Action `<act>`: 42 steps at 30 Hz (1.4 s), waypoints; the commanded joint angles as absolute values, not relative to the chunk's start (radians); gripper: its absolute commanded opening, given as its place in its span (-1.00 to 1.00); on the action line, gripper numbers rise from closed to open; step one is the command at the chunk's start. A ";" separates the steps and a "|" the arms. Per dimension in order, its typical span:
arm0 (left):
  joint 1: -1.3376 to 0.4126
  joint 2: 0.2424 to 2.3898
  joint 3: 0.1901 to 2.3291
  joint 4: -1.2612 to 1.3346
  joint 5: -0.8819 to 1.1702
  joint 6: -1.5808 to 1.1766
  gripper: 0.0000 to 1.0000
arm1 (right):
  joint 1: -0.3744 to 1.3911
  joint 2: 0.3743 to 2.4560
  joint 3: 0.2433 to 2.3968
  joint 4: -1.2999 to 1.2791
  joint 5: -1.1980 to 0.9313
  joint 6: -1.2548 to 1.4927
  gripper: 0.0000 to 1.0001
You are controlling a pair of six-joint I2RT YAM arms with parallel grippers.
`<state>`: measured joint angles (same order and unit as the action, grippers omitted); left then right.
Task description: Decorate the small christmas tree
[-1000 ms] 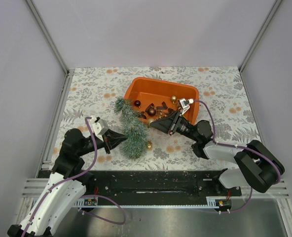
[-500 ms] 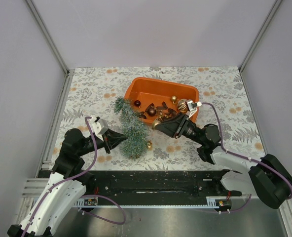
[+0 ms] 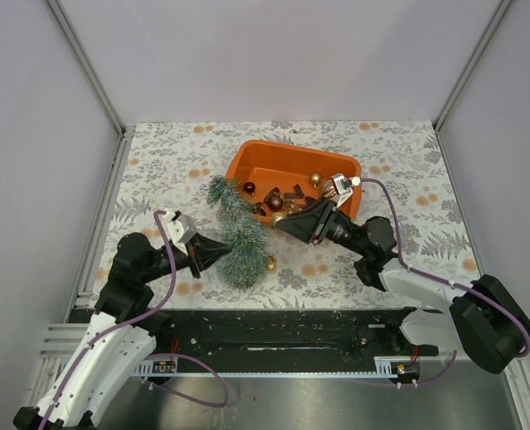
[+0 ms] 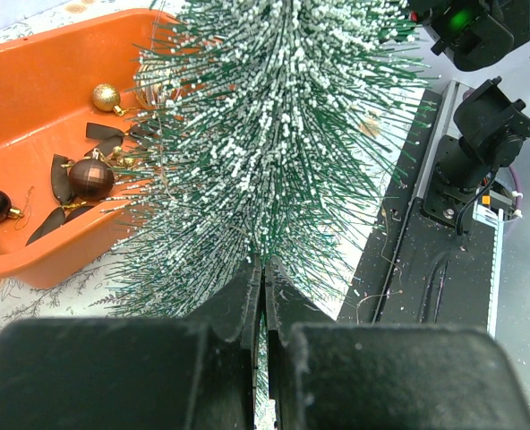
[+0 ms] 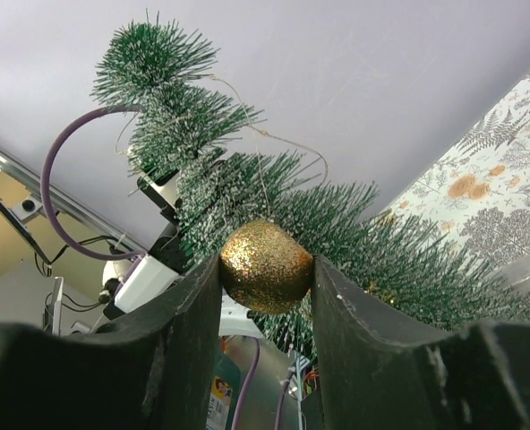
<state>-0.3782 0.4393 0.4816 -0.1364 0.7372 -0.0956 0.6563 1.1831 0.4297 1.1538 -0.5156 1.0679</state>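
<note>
The small christmas tree [image 3: 236, 231] stands upright on the table, left of the orange tray [image 3: 337, 161]. My left gripper [image 3: 224, 251] is shut on the needles at its wide lower end; in the left wrist view the jaws [image 4: 265, 273] meet in the bristles of the tree [image 4: 274, 134]. My right gripper [image 3: 280, 224] is at the tree's right side, shut on a gold glitter bauble [image 5: 266, 267] whose thin hanging wire runs up among the branches of the tree [image 5: 238, 193]. Another gold bauble [image 3: 271, 263] sits at the tree's lower right edge.
The tray holds loose baubles, gold [image 4: 105, 97] and dark red [image 4: 90, 177], and dark ribbon pieces. The tray's wall [image 4: 32, 260] stands close behind the tree. The black base rail [image 3: 274, 336] runs along the near edge. Walls enclose the table.
My right wrist swung slightly right, then back towards the tree, still holding the gold bauble. The left arm and the tree have not moved.
</note>
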 commanded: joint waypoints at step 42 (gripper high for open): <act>-0.374 0.456 0.512 -0.156 0.747 -0.083 -1.00 | 0.509 0.983 0.632 0.768 -0.595 0.865 -0.71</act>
<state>-0.3782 0.4404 0.4828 -0.1364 0.7380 -0.0975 0.5140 0.9752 0.5957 0.8185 -0.5667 0.8856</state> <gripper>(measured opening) 0.048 0.488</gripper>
